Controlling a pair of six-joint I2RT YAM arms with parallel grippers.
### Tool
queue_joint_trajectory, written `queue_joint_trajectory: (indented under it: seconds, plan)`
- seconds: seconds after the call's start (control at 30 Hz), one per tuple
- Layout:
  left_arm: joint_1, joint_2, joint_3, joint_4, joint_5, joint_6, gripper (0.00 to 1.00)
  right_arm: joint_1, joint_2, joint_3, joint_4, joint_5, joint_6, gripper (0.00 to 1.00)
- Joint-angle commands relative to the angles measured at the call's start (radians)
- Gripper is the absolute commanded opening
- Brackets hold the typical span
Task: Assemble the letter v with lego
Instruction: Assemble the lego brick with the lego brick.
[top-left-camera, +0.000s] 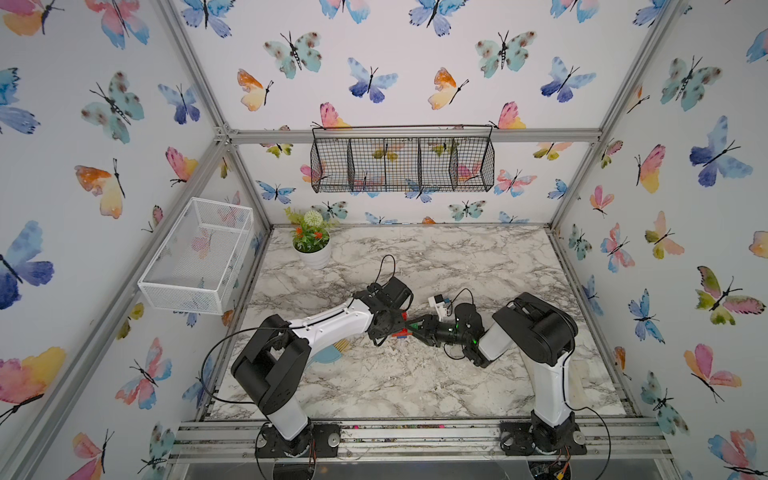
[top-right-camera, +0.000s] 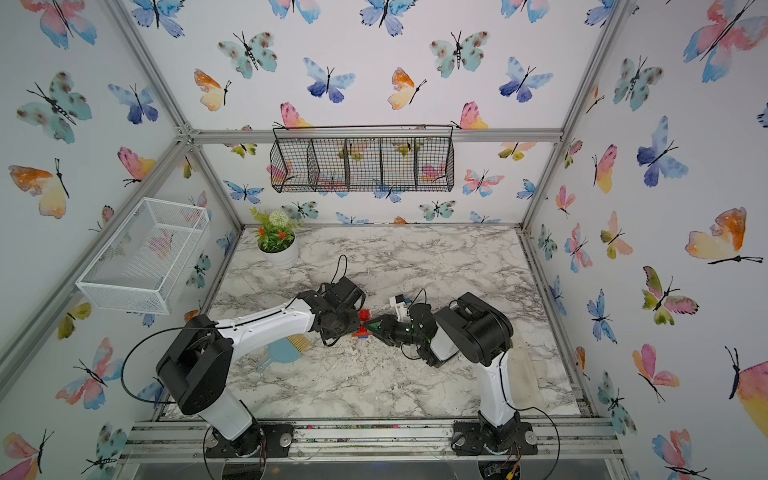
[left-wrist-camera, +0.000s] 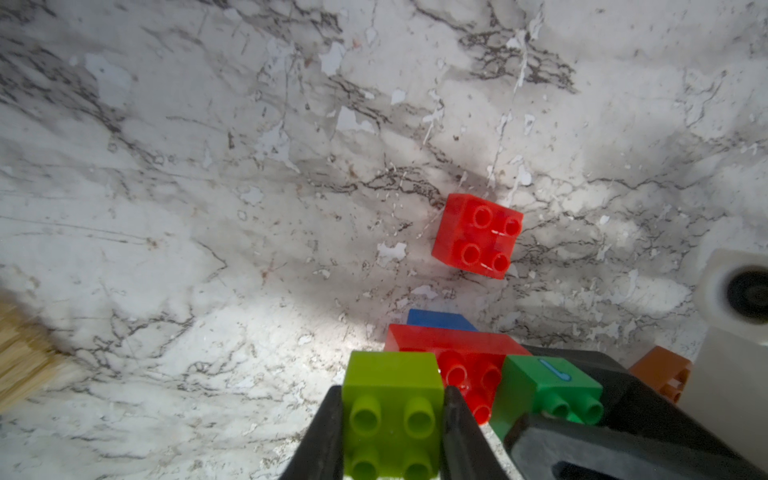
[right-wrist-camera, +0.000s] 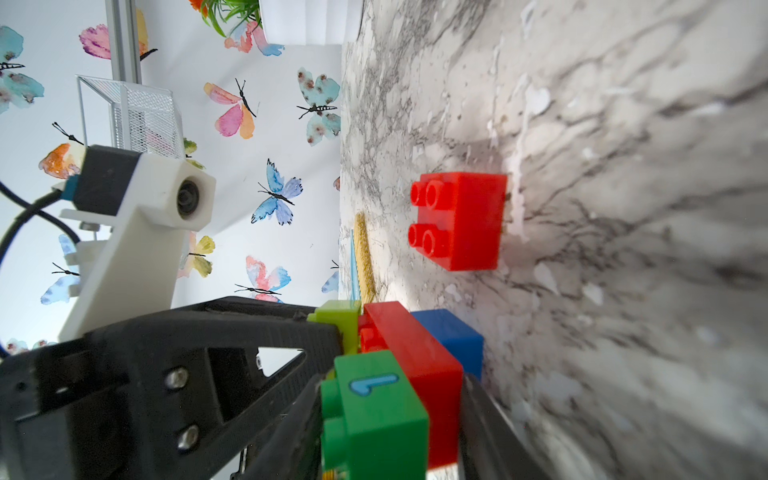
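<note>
At worktop (top-left-camera: 395, 382) centre, left claw (left-wrist-camera: 392, 395) pinched lime brick (left-wrist-camera: 392, 419); right claw (right-wrist-camera: 390, 395), part-open, straddled green brick (right-wrist-camera: 374, 424) plus long red brick (right-wrist-camera: 415, 349), grip unclear.

We see a lime brick (left-wrist-camera: 392, 415) beside a long red brick (left-wrist-camera: 453, 345). Also by the long red brick are a blue brick (left-wrist-camera: 440, 320) and a green brick (left-wrist-camera: 540, 386) with a pale blue mark. Near the long red brick we note a square red brick (left-wrist-camera: 478, 235) and an orange brick (left-wrist-camera: 660, 370). The bench (left-wrist-camera: 208, 166) is white marble veined grey and black. The walls (top-left-camera: 415, 95) are white, patterned with pastel butterflies.
</note>
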Motion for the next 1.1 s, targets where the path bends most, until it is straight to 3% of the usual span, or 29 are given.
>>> queue_joint_trajectory:
  seconds: [0.0, 0.23, 1.07]
  plan:
    - [0.008, -0.022, 0.013, -0.004, -0.033, 0.082, 0.22, 0.007, 0.008, -0.002, -0.055, 0.032, -0.033, 0.4]
    - [0.008, 0.026, 0.062, -0.057, -0.046, 0.207, 0.21, 0.008, 0.001, 0.003, -0.092, 0.036, -0.056, 0.4]
    - [-0.022, 0.084, 0.1, -0.128, -0.039, 0.191, 0.21, 0.009, -0.001, -0.006, -0.101, 0.048, -0.059, 0.37]
